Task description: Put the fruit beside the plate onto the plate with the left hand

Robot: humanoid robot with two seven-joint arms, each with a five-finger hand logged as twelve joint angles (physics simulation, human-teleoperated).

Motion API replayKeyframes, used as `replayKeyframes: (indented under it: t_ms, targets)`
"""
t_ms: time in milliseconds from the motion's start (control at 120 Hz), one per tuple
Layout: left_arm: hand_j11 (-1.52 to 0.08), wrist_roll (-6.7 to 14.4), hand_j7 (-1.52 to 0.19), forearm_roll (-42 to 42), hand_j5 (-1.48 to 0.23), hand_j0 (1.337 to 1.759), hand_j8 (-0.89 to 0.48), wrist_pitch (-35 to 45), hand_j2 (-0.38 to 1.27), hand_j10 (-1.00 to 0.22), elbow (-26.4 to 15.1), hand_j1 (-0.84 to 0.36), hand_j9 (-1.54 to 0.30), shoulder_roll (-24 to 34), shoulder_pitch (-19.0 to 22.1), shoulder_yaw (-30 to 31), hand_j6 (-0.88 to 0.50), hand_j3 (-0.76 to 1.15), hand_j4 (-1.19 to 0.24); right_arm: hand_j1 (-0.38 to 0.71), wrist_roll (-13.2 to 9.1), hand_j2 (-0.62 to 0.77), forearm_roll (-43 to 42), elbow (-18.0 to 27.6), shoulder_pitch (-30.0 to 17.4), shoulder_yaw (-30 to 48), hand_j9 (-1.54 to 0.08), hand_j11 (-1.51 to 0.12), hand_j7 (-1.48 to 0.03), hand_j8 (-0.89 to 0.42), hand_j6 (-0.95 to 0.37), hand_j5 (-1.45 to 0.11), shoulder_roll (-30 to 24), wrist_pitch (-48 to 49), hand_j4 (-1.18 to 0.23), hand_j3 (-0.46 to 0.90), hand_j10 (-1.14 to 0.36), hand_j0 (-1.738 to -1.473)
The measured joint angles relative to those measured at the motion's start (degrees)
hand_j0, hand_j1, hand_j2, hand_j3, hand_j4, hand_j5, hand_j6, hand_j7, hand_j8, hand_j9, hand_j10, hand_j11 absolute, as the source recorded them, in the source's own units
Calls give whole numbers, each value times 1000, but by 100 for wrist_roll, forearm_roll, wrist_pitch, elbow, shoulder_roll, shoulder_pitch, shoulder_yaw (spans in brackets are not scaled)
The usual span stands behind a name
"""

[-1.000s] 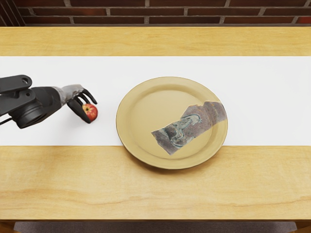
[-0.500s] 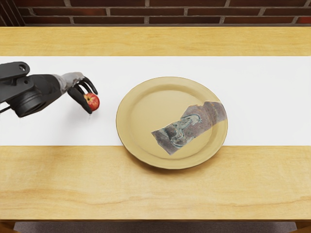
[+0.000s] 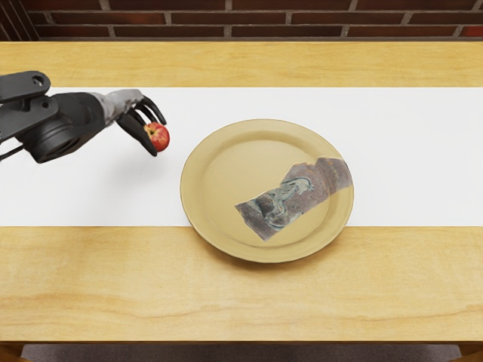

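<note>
A small red apple (image 3: 158, 136) is held in the dark fingers of my left hand (image 3: 143, 122), which is shut on it. The arm comes in from the left edge. The apple hangs above the white runner, a short way left of the plate's rim and clear of it. The tan plate (image 3: 226, 162) lies at the middle of the table, with a grey-brown patterned patch (image 3: 294, 197) across its right half. My right hand is out of view.
A white runner (image 3: 407, 151) crosses the wooden table (image 3: 241, 286) from side to side under the plate. A brick wall (image 3: 241, 19) runs along the far edge of the table.
My left hand has lifted the apple off the runner and carried it up and to the right, closer to the plate. The plate has not moved.
</note>
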Motion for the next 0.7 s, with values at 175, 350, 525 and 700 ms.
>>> replayKeyframes:
  t_ms: [175, 350, 525, 700]
  targets:
    - [-838, 3, -842, -2, -856, 1658, -496, 1, 492, -632, 0, -306, -837, -143, -112, -113, -451, 0, -623, -349, 0, 0, 3, -6, 6, 0, 0, 0, 0, 0, 0, 0, 0, 0, 0, 0, 0, -1658]
    - [-836, 6, -843, -13, -858, 1658, -520, 14, 519, -628, 3, -295, -834, -358, -150, -197, -471, 0, -616, -349, 1, 0, 6, -33, 7, 0, 0, 0, 0, 0, 0, 0, 0, 0, 0, 0, 0, -1658]
    - [-833, 0, -841, -13, -853, 1658, -515, 18, 498, -628, 3, -291, -832, -453, -145, -284, -460, 0, -617, -349, 0, 0, 6, -43, 7, 0, 0, 0, 0, 0, 0, 0, 0, 0, 0, 0, 0, -1658]
    - [-834, -5, -839, -19, -853, 1658, -510, 18, 495, -627, 0, -291, -832, -564, -141, -356, -461, 0, -616, -349, 1, 0, 6, -46, 7, 0, 0, 0, 0, 0, 0, 0, 0, 0, 0, 0, 0, -1658]
